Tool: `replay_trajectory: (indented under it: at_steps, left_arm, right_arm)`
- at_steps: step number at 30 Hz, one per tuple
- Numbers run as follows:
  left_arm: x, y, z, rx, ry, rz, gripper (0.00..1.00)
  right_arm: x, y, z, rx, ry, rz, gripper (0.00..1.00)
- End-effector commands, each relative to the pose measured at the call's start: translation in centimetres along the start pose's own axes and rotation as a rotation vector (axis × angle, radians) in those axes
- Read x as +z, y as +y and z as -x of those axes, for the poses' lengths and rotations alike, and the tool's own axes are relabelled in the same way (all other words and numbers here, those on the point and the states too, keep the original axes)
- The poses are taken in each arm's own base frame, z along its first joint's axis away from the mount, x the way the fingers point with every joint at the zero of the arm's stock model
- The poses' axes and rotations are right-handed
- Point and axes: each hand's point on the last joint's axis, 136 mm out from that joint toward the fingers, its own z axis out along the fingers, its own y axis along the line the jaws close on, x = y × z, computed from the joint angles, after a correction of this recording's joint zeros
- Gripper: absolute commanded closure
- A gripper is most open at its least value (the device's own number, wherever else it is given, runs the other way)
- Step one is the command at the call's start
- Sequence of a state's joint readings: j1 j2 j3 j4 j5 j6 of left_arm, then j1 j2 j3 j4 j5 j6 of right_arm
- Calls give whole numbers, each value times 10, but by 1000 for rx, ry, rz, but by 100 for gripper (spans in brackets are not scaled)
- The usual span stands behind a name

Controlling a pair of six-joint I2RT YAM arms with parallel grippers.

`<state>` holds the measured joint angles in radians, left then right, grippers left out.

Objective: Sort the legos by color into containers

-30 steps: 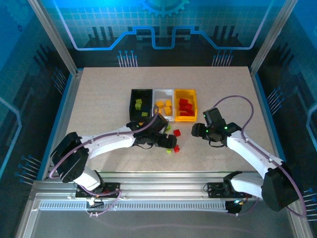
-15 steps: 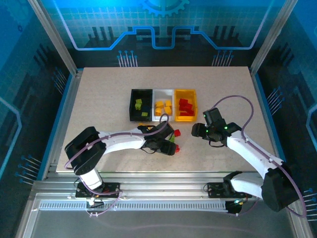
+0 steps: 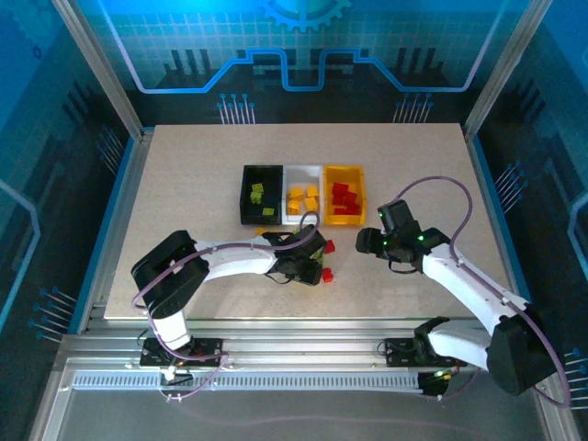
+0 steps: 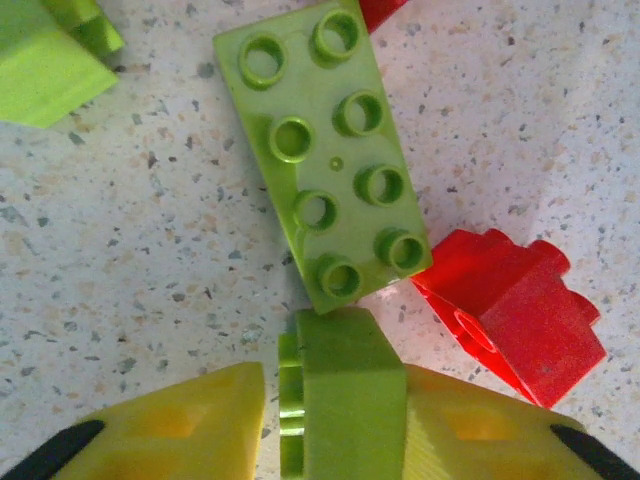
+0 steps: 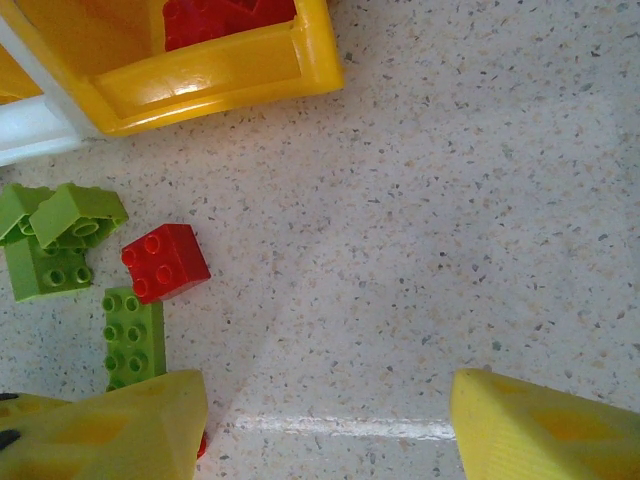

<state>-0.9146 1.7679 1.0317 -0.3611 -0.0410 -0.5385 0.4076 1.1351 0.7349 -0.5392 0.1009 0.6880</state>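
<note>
Green lego [image 4: 340,400] sits on the table [image 4: 150,250] among the loose ones, between the left gripper's closing fingers, and the black bin [image 3: 244,195] holding the greens is just beyond, off to the left, so left arm's nearest.

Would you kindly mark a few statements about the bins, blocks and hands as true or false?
1. The yellow bin holds red blocks. True.
2. The black bin holds red blocks. False: it holds green blocks.
3. A green block sits between the fingers of the left hand. True.
4. The right hand grips a red block. False: it is open over the bare table.
5. Every block is in a bin. False: a loose red block and a green brick lie on the table.
</note>
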Motion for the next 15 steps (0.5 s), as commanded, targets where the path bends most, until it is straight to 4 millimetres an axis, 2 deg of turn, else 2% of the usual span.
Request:
replay_trajectory:
  at_steps: [1, 4, 7, 9, 13, 15]
  left_arm:
    - [-9, 4, 5, 3, -28, 22, 68]
    - [-16, 10, 4, -25, -44, 27, 74]
    - [-34, 23, 12, -86, -92, 29, 77]
    - [-55, 39, 27, -132, -160, 54, 78]
    - [-104, 88, 66, -259, -322, 134, 77]
    - [-119, 110, 85, -317, -381, 162, 76]
  right_arm:
    - [-10, 5, 5, -15, -25, 5, 34]
    - [-10, 5, 6, -13, -27, 8, 34]
    - [-9, 6, 6, -9, -27, 12, 34]
    - [-9, 7, 6, -9, -27, 16, 34]
    - [-8, 8, 7, -7, -27, 18, 34]
    - [-6, 8, 7, -6, -25, 17, 34]
